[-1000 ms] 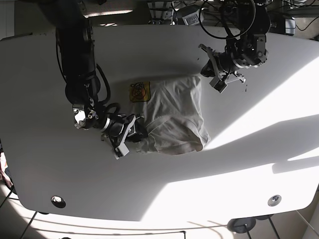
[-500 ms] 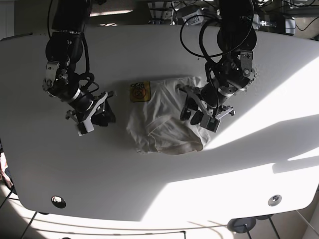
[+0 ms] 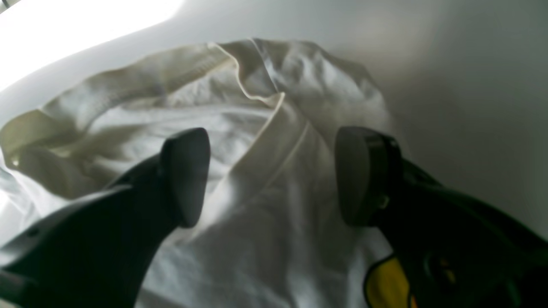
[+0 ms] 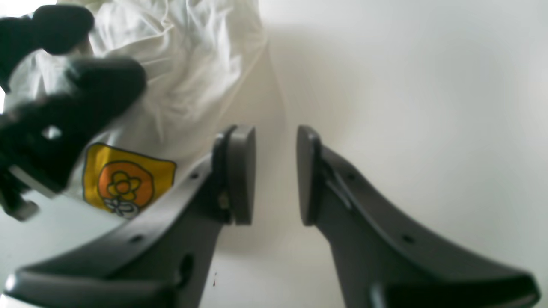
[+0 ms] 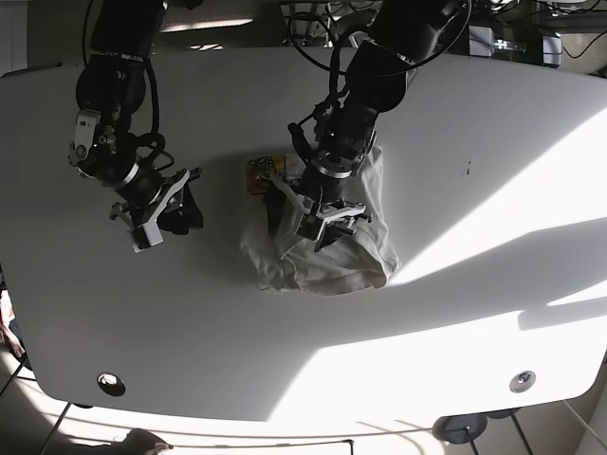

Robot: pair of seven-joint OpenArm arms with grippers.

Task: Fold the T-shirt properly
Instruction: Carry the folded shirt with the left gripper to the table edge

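Note:
The white T-shirt (image 5: pixel 353 248) lies crumpled in a rough rectangle in the middle of the table, with a yellow flower patch (image 5: pixel 261 172) at its far left corner. My left gripper (image 5: pixel 309 214) hovers over the shirt's left half. In the left wrist view it (image 3: pixel 274 175) is open, its pads astride a raised fold of the shirt (image 3: pixel 265 141), with the patch (image 3: pixel 385 284) beside the right finger. My right gripper (image 5: pixel 169 214) is off to the left of the shirt. In the right wrist view it (image 4: pixel 275 173) is narrowly open and empty over bare table, and the shirt (image 4: pixel 188 64) and patch (image 4: pixel 124 184) lie to the left.
The white table (image 5: pixel 455 322) has bright sun patches at its front and right. Two round grommets (image 5: pixel 111 383) (image 5: pixel 522 381) sit near the front edge. Cables and equipment (image 5: pixel 351 24) crowd the back edge.
My left arm has swung from the shirt's right edge leftward over the shirt toward the patch. My right gripper has pulled away from the shirt's left edge and now stays left of it.

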